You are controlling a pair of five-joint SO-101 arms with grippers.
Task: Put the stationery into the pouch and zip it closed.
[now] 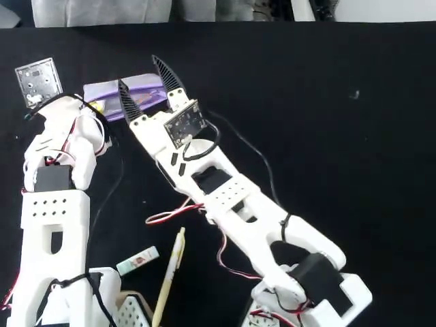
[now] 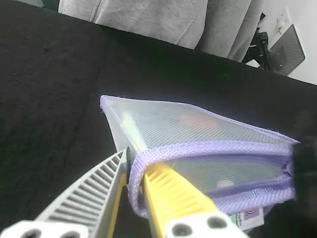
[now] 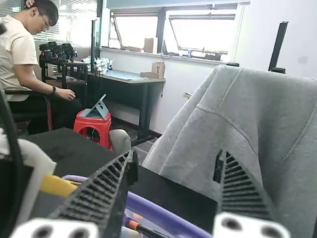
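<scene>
High view: left claw (image 1: pixel 97 107) clamped on the purple pouch (image 1: pixel 102 90), right claw (image 1: pixel 138 71) wide apart above it.

A translucent mesh pouch with purple zipper trim (image 2: pixel 198 129) is seen at frame centre held above a black table (image 2: pixel 49 99), its rim pinched by the left gripper (image 2: pixel 137 166).

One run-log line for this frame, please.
left gripper: shut on translucent purple mesh zip pouch rim | right gripper: open, above pouch | pale yellow pen, small green-white block: on black table by arm bases
</scene>
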